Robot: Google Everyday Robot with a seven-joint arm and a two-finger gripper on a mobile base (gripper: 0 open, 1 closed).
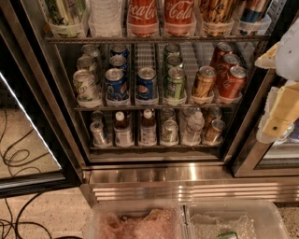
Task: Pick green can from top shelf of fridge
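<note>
At the left end of the top shelf (154,39) of the fridge (154,173) stands the green can (64,13), tall and slim, its pale green and white label crossed with dark marks, seated in a clear plastic cup (65,31) and in plain view through the open doorway; rightward along the top shelf come a ribbed whitish bottle (105,16), two red cola drinks (142,14), a gold patterned can (217,11) and a blue and copper can (252,11); the gripper (279,109), blocky, cream and white, hangs off the right end of the top shelf and below its level, apart from every drink; whether it is wide or narrow I cannot tell; under the top shelf a wire rack (149,107) holds rows of short cans (117,84) with shiny lids, blue, green, orange and red; lower still stand small bottles (123,130) with white caps; the base is ribbed steel; farther below, two clear plastic bins (233,219) sit on the speckled floor, black cables (14,154) looping to their left.
</note>
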